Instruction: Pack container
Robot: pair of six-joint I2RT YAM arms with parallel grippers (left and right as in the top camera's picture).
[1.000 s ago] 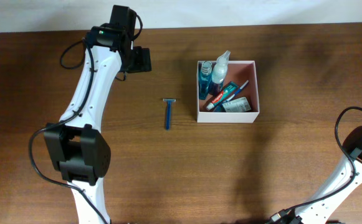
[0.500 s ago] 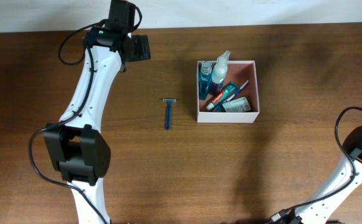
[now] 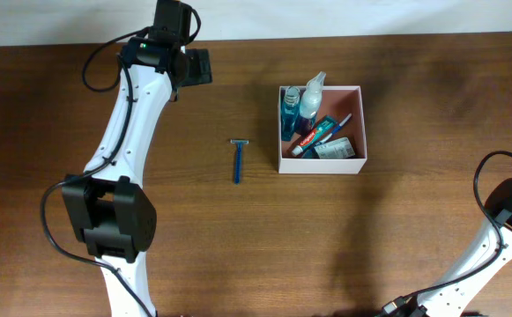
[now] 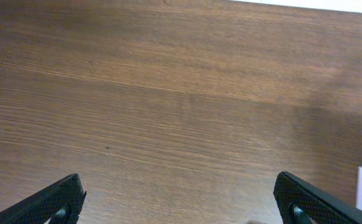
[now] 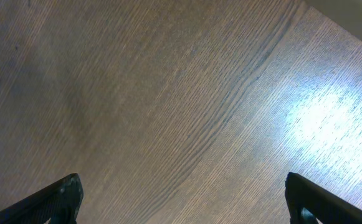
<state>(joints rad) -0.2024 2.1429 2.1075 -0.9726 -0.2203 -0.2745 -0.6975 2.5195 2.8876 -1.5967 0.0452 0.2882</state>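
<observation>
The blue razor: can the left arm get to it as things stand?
Probably yes. The razor lies flat on the table, apart from the container. The left gripper is open and holds nothing, and nothing stands between it and the razor.

The container (image 3: 322, 165), a square white-walled box with a pinkish-tan inside, sits upright and open-topped, partly filled with toiletries (image 3: 319, 130).

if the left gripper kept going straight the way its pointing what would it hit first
Probably just bare table: for the left gripper, the wrist view shows only wood ahead between its open jaws. The razor and container lie off that line, though depth is unclear.
</observation>
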